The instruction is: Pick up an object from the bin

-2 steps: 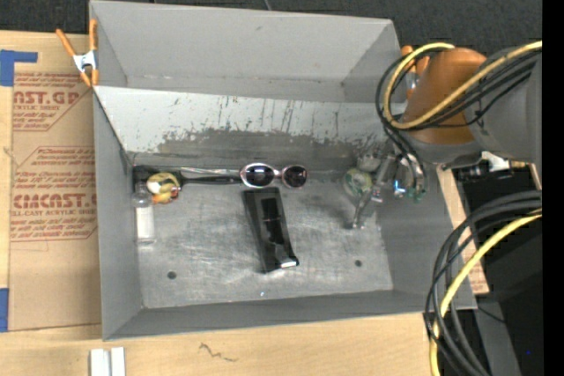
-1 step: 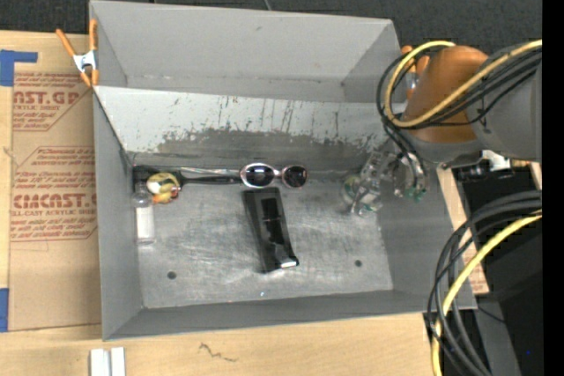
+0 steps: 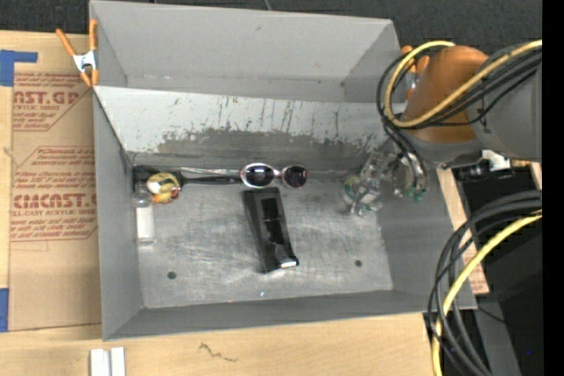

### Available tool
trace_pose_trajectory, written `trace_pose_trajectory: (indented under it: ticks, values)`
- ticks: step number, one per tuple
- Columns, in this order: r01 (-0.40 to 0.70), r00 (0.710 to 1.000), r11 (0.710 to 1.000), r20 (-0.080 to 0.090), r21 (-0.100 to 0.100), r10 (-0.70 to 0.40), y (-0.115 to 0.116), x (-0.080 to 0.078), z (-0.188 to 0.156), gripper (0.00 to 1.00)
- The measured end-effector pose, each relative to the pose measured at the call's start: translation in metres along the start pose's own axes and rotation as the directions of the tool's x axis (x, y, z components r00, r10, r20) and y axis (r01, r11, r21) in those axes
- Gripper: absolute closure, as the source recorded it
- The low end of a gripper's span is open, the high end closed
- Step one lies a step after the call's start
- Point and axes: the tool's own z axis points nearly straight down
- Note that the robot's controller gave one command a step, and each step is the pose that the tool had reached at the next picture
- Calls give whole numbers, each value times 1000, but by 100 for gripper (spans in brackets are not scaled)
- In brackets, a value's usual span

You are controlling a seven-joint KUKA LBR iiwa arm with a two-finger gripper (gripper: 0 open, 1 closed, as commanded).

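So, starting at the left of the grey metal bin [image 3: 115, 189]: a small clear plastic vial [image 3: 144, 221] is laid flat by the left wall, with a little round yellow-and-red toy [image 3: 163, 186] just above it. A pair of dark-lensed sunglasses [image 3: 274, 176] is stretched along the foot of the back wall, with what looks like one arm reaching toward the toy. A long black rectangular block [image 3: 270, 232] is set just below them, mid-floor. Everything's probably funnelled onto the flat floor by the sloped walls. Over at the right, the tool [image 3: 368, 194] is parked low by the right wall, apart from the sunglasses. Whether it's released or clenched can't be told, and nothing can be made out in it, so no pick seems made yet.
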Motion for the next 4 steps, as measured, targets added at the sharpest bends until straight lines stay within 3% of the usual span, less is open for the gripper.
trace_pose_trajectory:
  ticks: [1, 3, 4]
  values:
    - [1, 1000, 1000, -12, 2, -1, 1, -1, -18, 100]
    - [2, 1000, 1000, -14, 3, -1, 1, -2, -32, 100]
    - [1, 1000, 1000, -11, 2, -1, 1, -2, -62, 100]
